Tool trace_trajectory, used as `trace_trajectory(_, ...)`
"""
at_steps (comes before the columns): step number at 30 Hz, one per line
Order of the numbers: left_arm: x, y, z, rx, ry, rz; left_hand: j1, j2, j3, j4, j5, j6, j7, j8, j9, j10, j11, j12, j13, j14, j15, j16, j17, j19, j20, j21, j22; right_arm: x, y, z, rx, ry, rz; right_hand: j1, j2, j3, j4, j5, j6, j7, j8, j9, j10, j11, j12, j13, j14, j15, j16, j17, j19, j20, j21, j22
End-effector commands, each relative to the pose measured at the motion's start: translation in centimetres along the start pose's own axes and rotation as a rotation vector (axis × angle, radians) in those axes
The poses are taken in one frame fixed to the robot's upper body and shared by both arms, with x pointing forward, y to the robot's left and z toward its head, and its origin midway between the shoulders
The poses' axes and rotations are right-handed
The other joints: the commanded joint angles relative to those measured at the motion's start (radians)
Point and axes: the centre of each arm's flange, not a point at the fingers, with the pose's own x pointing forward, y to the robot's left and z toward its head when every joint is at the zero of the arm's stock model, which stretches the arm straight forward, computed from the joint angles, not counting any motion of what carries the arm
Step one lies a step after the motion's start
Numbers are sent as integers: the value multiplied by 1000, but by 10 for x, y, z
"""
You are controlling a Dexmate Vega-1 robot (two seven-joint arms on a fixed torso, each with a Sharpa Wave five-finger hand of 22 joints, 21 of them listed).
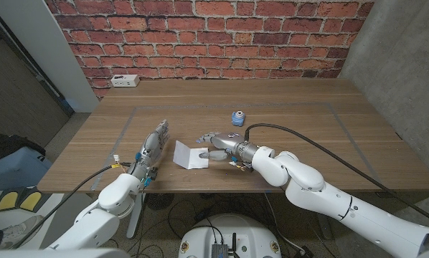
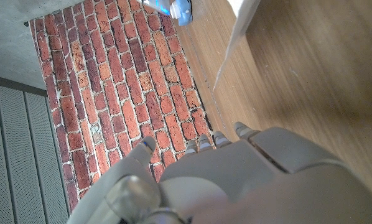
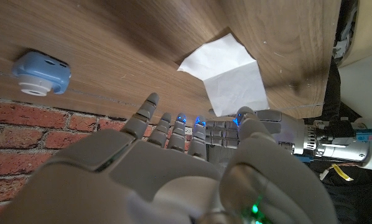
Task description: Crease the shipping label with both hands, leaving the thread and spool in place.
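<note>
Folded white paper label [image 1: 190, 156] on wood-grain bench [image 1: 308, 136], between both hands.
Label creased, one flap raised, thin and matte. Left hand [image 1: 153, 148] just beside it, fingers straight and apart, holding nothing. Right hand [image 1: 216, 145] at opposite edge, fingers spread, empty. Small blue spool [image 1: 237, 117] beyond, well apart, upright.

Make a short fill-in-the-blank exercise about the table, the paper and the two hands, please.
1. The white shipping label lies between the left hand and the ____ hand.
2. The blue spool stands ____ from the label.
3. The wall behind the table is made of ____.
4. The label is already partly ____.

Missing words: right; apart; brick; folded
</note>
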Motion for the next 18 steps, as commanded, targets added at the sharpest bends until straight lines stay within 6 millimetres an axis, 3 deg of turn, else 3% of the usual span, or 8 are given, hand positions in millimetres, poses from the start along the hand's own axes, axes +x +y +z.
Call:
trace_trajectory(1,-12,-2,-1,-6,0,3,9,20,1,-4,1,-79,9,8,3,-123,7,2,3,-132,-2,7,1,5,1,4,2,5,9,1,-5,3,36,16,-3,0,-2,-6,10,1,1,4,10,-4,-3,5,6,-9,5,2,4,-7,4,4)
trace_trajectory(18,-23,-4,-11,-75,5,-3,13,16,-2,-10,0,-53,26,12,3,-88,13,10,3,-83,18,14,1,44,4,13,1,6,19,1,-7,20,72,38,-1,6,-12,-6,24,2,3,4,22,-8,0,4,9,-14,5,0,9,-10,5,4)
